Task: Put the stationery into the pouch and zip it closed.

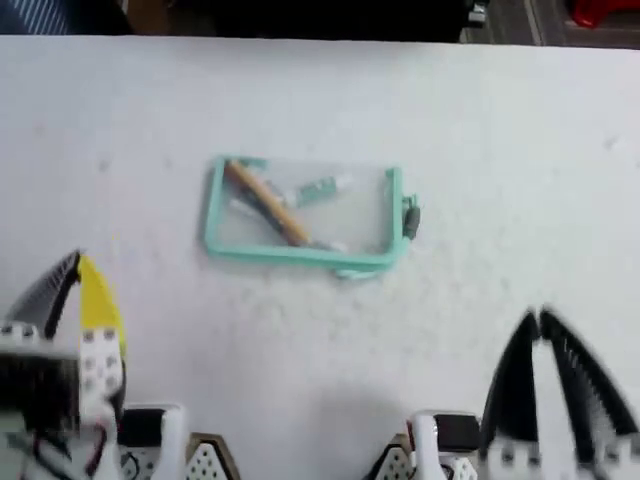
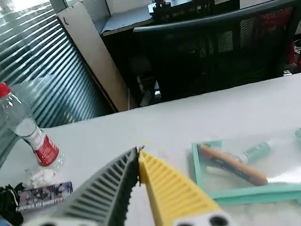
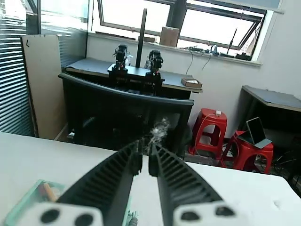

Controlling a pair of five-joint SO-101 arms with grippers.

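Note:
A clear pouch with a mint-green border (image 1: pixel 300 255) lies flat in the middle of the white table. Inside it I see an orange-brown pencil (image 1: pixel 268 205), a dark pen beside it and a small green-capped item (image 1: pixel 318 190). The zipper pull (image 1: pixel 411 220) sits at the pouch's right end. My left gripper (image 1: pixel 78 262), grey and yellow, is shut near the front left, well short of the pouch (image 2: pixel 244 193). My right gripper (image 1: pixel 539 316), black, is shut at the front right, clear of the pouch (image 3: pixel 21 205).
A plastic bottle with a red cap (image 2: pixel 28 129) and a small printed packet (image 2: pixel 42 195) stand off to the left of the table. A black mesh chair (image 2: pixel 211 52) stands behind the far table edge.

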